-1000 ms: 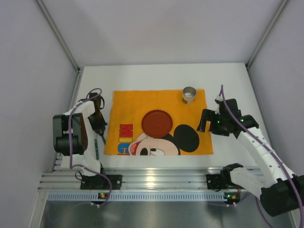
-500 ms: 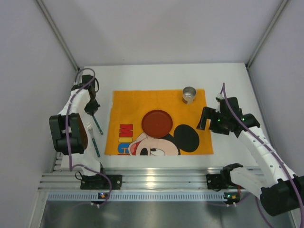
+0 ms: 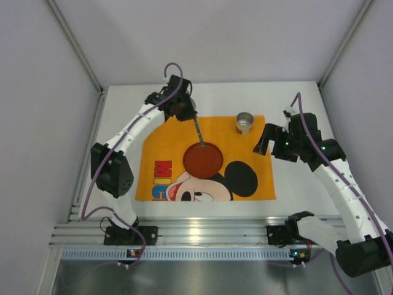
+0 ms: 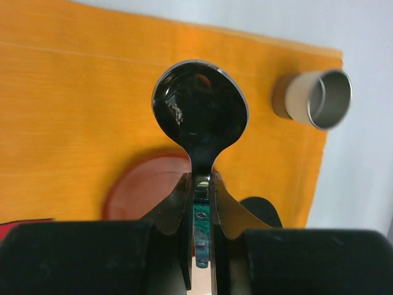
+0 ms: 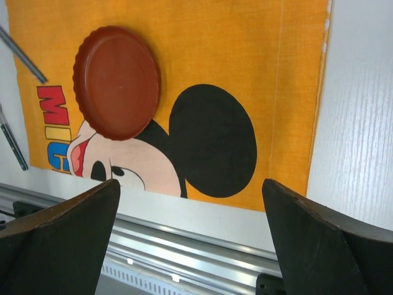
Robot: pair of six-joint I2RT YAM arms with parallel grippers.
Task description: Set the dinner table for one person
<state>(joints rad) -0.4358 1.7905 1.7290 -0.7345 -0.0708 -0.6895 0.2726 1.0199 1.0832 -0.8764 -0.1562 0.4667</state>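
My left gripper (image 3: 187, 114) is shut on the green handle of a metal spoon (image 3: 199, 132) and holds it above the orange mouse cloth (image 3: 166, 141), at its far edge. The handle's end points down toward the dark red plate (image 3: 203, 158). In the left wrist view the spoon (image 4: 199, 110) sticks out from the gripper (image 4: 199, 181) over the plate (image 4: 144, 190). My right gripper (image 3: 267, 147) is open and empty at the cloth's right edge, over the white dinner table (image 3: 295, 184). In the right wrist view it (image 5: 189, 182) spreads wide over the cloth's near edge.
A small metal cup (image 3: 244, 122) stands at the cloth's far right corner and also shows in the left wrist view (image 4: 313, 98). The right wrist view shows the plate (image 5: 116, 83) and two thin utensil handles (image 5: 12, 144) at the cloth's left edge. A ribbed aluminium rail (image 3: 202, 236) runs along the near edge.
My left arm has swung from the table's left side to over the cloth's far edge, carrying the spoon. My right gripper has shifted slightly farther back and stays open.
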